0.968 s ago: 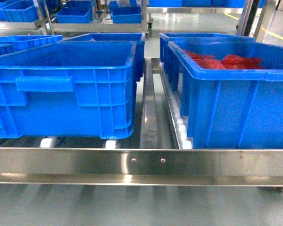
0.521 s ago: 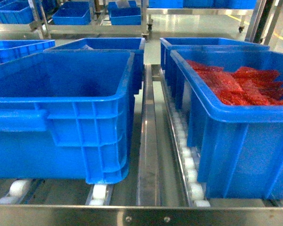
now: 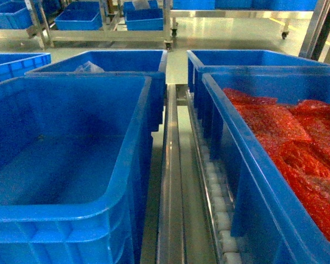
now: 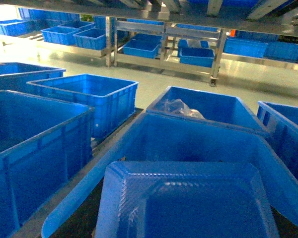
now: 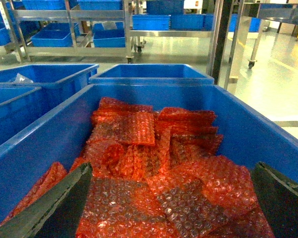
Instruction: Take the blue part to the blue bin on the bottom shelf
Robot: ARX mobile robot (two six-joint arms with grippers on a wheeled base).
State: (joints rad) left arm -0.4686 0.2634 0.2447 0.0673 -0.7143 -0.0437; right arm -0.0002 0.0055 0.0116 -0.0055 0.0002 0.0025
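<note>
The blue part was found in the left wrist view; it was in the left gripper. The blue bin [image 3: 71, 165] was seen empty at the left of the head view, resting on the roller rack [image 3: 170, 181], with a steel rail between it and the bin of red bubble-wrap bags [image 3: 297, 159] on the right. A further bin behind held a clear plastic bag [image 3: 89, 67].

In the left wrist view a translucent blue tray-like shape [image 4: 188, 203] filled the lower frame above the blue bin; it was the blue part. The left gripper's fingers were partly open, closed on the part. In the right wrist view the right gripper [image 5: 169, 208] hung over the red bags, its two dark fingers [image 5: 54, 203] set wide apart with nothing between them.

Judgement: the part, being a small boxy block, was expected to be stiff, light and fairly smooth-sided. A pinch across two opposite flat faces, near mid-height, was judged the safest hold; corner grips were expected to slip.
</note>
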